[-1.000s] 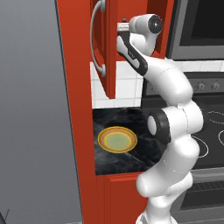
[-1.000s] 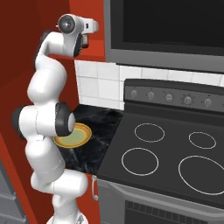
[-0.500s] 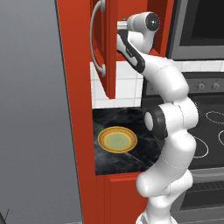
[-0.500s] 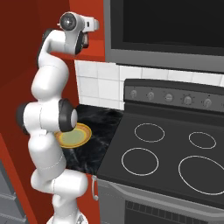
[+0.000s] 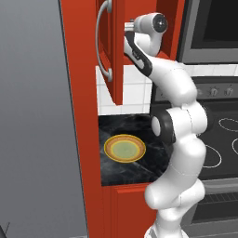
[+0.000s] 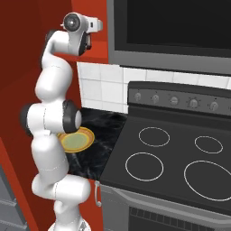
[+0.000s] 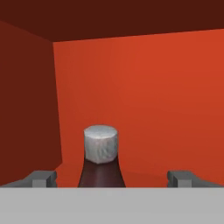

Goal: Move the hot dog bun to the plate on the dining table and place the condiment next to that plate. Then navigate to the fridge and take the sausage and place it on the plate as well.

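Observation:
The condiment (image 7: 101,148), a dark red-brown bottle with a grey cap, stands upright inside a red upper cabinet. My gripper (image 7: 113,178) is open. Its fingertips (image 7: 41,178) stand wide on either side of the bottle's neck and do not touch it. The base views show the arm stretched high, with the gripper (image 5: 130,29) (image 6: 94,25) reaching into the cabinet. Below it, a round yellow plate (image 5: 124,148) (image 6: 79,139) with an olive-green centre lies empty on a black marble counter (image 5: 153,125). The hot dog bun, the sausage and the dining table are out of view.
The open red cabinet door (image 5: 111,51) with its curved handle hangs just left of the hand. A black stove (image 6: 171,158) with ring burners sits right of the counter, with a dark oven (image 6: 171,27) above. A tall grey panel (image 5: 37,116), perhaps the fridge's side, stands at the left.
The hand has risen a little and edged further into the upper cabinet. The jaws have stayed open and the plate has not moved.

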Motion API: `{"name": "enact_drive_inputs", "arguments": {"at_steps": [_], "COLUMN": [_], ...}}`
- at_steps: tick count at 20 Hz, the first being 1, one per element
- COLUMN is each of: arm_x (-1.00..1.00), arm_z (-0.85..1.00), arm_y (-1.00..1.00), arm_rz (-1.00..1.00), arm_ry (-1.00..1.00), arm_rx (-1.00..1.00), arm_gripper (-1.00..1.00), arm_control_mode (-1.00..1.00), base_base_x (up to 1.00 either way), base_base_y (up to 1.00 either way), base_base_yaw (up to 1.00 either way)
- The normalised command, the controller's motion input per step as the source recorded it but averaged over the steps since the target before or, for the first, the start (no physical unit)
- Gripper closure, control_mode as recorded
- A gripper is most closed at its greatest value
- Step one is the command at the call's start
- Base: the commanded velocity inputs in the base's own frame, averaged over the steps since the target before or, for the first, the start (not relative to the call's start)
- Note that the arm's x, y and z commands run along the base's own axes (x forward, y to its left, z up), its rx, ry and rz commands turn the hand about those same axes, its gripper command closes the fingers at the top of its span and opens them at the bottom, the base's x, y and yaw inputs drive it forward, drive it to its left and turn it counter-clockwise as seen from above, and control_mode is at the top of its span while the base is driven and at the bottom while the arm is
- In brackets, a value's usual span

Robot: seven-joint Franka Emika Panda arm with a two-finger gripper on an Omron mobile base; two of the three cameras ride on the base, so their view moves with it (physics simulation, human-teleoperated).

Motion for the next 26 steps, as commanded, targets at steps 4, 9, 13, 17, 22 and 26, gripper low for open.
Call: {"name": "enact_drive_inputs", "arguments": {"at_steps": [4, 9, 13, 17, 22, 26], "arm_x": [0.17, 0.07, 0.0, 0.0, -0.01, -0.22], "arm_z": [-0.05, -0.03, 0.0, 0.0, 0.0, 0.0], "arm_y": [0.06, 0.04, 0.0, 0.0, 0.0, 0.0], "arm_rz": [0.0, 0.0, 0.0, 0.0, 0.0, -0.01], "arm_ry": [0.0, 0.0, 0.0, 0.0, 0.0, -0.02], "arm_rx": [0.0, 0.0, 0.0, 0.0, 0.0, 0.0], "arm_gripper": [-1.0, 1.0, 1.0, 1.0, 1.0, 1.0], "arm_control_mode": [-1.0, -1.0, -1.0, -1.0, -1.0, -1.0], "base_base_x": [0.0, 0.0, 0.0, 0.0, 0.0, 0.0], "base_base_y": [0.0, 0.0, 0.0, 0.0, 0.0, 0.0], "base_base_yaw": [0.0, 0.0, 0.0, 0.0, 0.0, 0.0]}}
